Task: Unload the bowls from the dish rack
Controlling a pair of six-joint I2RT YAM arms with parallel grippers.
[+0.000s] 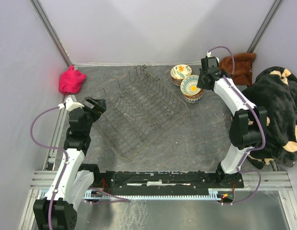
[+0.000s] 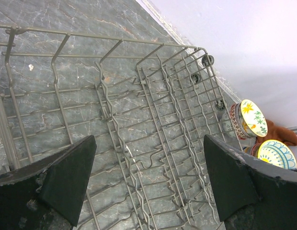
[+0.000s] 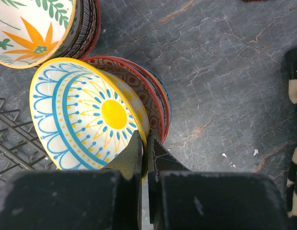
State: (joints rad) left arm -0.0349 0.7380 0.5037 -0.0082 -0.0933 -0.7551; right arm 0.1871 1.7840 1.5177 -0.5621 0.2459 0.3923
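Nearest me, the left gripper hung at the left end of the dish rack. Its two black fingers were spread wide and held nothing, with only the wire tines showing below them. The rack lay flat and slantwise across the middle of the grey marbled table.

Farther out, the bowls I could see stood off the rack, on the table in two stacks just past its far right corner. The right gripper had its jaws pressed almost together, pinching the yellow rim of the sun-patterned bowl. That bowl was white inside with blue arcs and a yellow centre, and it was the top one of the nearer stack. Red-patterned bowls were nested under it. I could not tell whether the pinched bowl was resting on them or lifted a little. Rack wire showed just beside this stack, though I could not tell whether they touched.

The second stack stood just behind, topped by a bowl with orange and green leaves inside.

At the far edge lay a pink cloth on the left and a brown cloth on the right. A black-and-cream blanket was heaped along the right side.
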